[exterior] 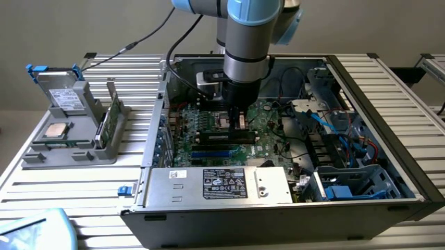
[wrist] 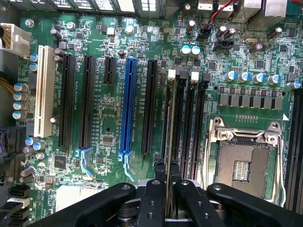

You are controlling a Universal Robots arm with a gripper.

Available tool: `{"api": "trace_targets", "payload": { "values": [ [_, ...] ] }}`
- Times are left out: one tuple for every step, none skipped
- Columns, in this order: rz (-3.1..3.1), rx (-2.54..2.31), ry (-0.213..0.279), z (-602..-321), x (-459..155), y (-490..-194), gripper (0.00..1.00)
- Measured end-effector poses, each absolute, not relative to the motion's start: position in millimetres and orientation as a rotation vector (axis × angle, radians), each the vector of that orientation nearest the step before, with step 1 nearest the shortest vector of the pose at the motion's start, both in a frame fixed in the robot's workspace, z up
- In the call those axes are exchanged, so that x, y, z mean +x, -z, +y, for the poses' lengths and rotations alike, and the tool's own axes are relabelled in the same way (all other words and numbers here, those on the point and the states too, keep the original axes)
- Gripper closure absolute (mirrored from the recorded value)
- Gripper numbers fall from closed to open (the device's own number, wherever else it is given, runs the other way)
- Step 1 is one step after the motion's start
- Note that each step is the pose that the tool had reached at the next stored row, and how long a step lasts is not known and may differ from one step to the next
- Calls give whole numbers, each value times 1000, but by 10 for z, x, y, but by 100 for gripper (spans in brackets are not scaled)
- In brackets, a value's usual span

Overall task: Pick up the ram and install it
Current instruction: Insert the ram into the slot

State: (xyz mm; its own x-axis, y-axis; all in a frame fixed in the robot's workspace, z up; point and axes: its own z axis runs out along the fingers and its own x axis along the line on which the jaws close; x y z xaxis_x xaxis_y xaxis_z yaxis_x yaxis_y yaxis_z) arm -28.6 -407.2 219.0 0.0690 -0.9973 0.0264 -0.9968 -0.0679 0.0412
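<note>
Green ram (wrist: 170,118), seen edge-on, is clamped between the 2 black fingers of the gripper (wrist: 167,172). It runs along the black memory slots (wrist: 189,127) just beside the open CPU socket (wrist: 241,163), between that socket and the blue slot (wrist: 127,106), inside the computer case (exterior: 278,224). Whether it sits in a slot I cannot tell.

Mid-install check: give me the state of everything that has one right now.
claw: shut on the ram
ram: gripped edge-on, upright over the motherboard; whether seated, cannot tell
processor socket: bare, no chip in it
blue slot: empty
computer case: side open
</note>
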Motion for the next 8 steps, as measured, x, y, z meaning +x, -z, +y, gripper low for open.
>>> {"api": "trace_targets", "payload": {
  "values": [
    [-2111,2261,14,-4072,-285,-2190,86],
    [-2111,2261,14,-4072,-285,-2189,86],
    [-2111,2261,14,-4072,-285,-2189,86],
    [-2111,2261,14,-4072,-285,-2189,86],
    [-2111,2261,14,-4072,-285,-2189,86],
    [-2111,2261,14,-4072,-285,-2189,86],
    [-2111,2261,14,-4071,-285,-2189,85],
    [-2111,2261,14,-4071,-285,-2189,85]
  ]
}}
